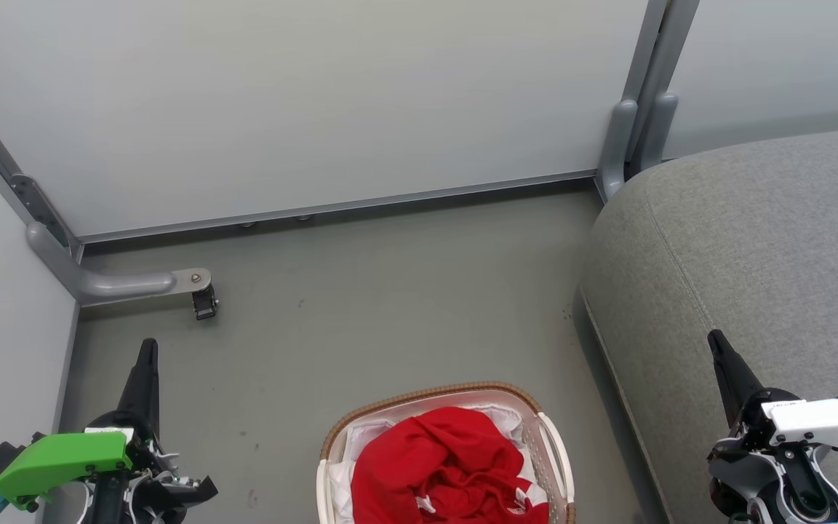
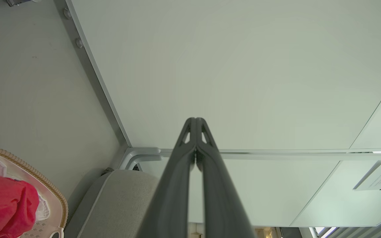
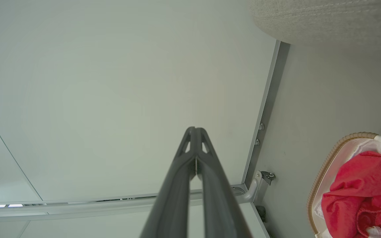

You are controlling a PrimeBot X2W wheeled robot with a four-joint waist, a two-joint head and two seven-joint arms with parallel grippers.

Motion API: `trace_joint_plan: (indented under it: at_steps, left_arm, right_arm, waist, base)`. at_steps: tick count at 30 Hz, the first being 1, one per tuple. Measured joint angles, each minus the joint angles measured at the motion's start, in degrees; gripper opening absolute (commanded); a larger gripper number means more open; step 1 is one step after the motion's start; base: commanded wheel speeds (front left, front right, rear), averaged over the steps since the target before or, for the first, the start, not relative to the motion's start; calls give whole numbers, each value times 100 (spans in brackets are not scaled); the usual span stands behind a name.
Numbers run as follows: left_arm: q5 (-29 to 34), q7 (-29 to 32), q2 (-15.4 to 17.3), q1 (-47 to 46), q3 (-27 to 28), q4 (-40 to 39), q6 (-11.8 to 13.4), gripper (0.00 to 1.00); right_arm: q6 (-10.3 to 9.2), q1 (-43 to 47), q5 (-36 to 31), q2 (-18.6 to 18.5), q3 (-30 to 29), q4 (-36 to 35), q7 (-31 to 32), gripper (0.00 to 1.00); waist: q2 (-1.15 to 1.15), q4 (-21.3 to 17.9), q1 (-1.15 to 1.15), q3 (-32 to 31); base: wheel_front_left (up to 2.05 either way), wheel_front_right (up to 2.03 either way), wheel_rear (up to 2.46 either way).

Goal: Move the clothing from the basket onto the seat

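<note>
The left gripper point(image 1: 147, 360), clenched on nothing, hangs over the floor point(image 1: 390, 306). The bright red soft-fabric clothing point(image 1: 448, 466) lies heaped in the small cream perforated plastic basket point(image 1: 430, 395) — one garment or several, I cannot tell. The large grey woven-fabric seat point(image 1: 753, 240) looks bare, with the right gripper point(image 1: 719, 353) clenched and empty above it. Nothing is lifted yet — next, a gripper likely must open and dip into the heap.

Grey-green floor point(image 1: 390, 313) carries the basket point(image 1: 463, 386) just beside the grey seat point(image 1: 753, 240), a partition foot point(image 1: 124, 284) at far left
</note>
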Motion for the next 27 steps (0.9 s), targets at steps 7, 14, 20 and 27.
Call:
trace_joint_plan:
  at_steps: [7, 14, 20, 27]
  left_arm:
    - [-1, 0, 0, 0, 0, 0, 0, 0]
    - [0, 0, 0, 0, 0, 0, 0, 0]
    - [-1, 0, 0, 0, 0, 0, 0, 0]
    - [0, -7, -27, 108, -16, 172, 10, 100]
  right_arm:
    - [0, 0, 0, 0, 0, 0, 0, 0]
    - [0, 0, 0, 0, 0, 0, 0, 0]
    - [0, 0, 0, 0, 0, 0, 0, 0]
    - [-2, 98, -2, 53, 14, 159, 0, 100]
  waist:
    - [0, 0, 0, 0]
    - [0, 0, 0, 0]
    - [0, 0, 0, 0]
    - [0, 0, 0, 0]
  base:
    - [0, 0, 0]
    - [0, 0, 0]
    - [0, 0, 0]
    - [0, 0, 0]
